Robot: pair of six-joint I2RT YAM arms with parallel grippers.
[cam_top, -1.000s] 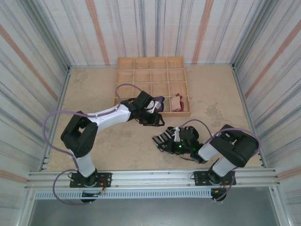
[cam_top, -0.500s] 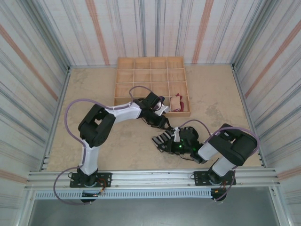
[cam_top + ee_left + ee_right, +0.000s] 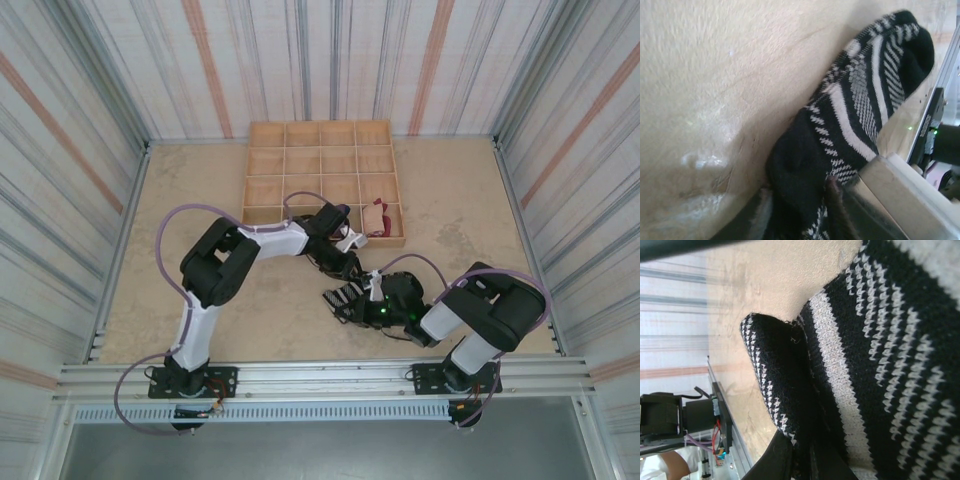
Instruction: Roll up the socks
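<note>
Though partly covered by both arms, can spot black-and-white striped sock [image 3: 345, 297] flat on tabletop [image 3: 200, 200], just in front of wooden tray [image 3: 318, 148] near-right corner. Seeing left end effector [image 3: 350, 269] nearly closed, pinching sock's black end, fabric bunched between fingers [image 3: 836, 200]. Seeing right end effector [image 3: 373, 298] clamped tight on same sock, side away from tray. Noting tan-and-red sock [image 3: 378, 218] inside tray's near-right compartment
</note>
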